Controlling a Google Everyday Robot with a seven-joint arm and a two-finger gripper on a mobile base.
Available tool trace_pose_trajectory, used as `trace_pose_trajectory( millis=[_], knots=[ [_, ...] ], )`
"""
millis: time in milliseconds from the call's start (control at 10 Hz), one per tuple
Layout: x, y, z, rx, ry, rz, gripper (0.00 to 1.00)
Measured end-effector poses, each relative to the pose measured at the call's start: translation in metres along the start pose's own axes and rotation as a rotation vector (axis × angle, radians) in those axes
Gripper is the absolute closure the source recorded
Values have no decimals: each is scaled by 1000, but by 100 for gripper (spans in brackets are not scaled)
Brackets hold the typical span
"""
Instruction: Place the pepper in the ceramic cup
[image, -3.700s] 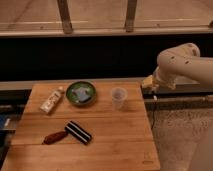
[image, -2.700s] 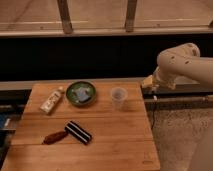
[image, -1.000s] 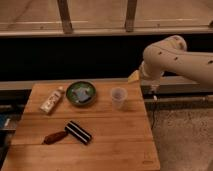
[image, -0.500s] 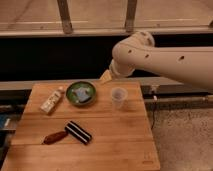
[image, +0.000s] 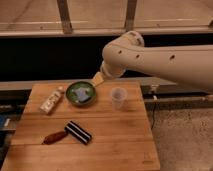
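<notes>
Pepper (image: 54, 137) lies at the front left of the wooden table (image: 115, 147), its tip just beside the black striped block (image: 78, 132). The ceramic cup (image: 118, 97) stands well apart from it, right of the green bowl (image: 81, 93). The gripper (image: 98, 79) hangs by the bowl's back rim, fingers spread, holding nothing.

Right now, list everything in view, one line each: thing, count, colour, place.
table: one, light wood, centre.
pepper: one, dark red-brown, front left, lying flat.
striped block: one, black and white, just right of the pepper.
green bowl: one, green, back, left of centre.
ceramic cup: one, whitish, upright, right of the bowl.
tube: one, pale, back left, lying.
arm: one, white, reaching in from the right.
end effector: one, yellowish, by the bowl's far right rim, open, empty.
</notes>
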Motion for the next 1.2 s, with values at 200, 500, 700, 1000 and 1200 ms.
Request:
trace_pose_trajectory(
  millis=[200, 500, 700, 1000, 1200],
  knots=[
    [0, 1, 1, -2, 1, -2, 20],
    [3, 7, 14, -8, 22, -68, 20],
    [-11, 32, 27, -35, 31, -153, 20],
    [-32, 93, 54, -98, 71, -308, 20],
    [-26, 130, 72, -135, 113, -413, 20]
  ],
)
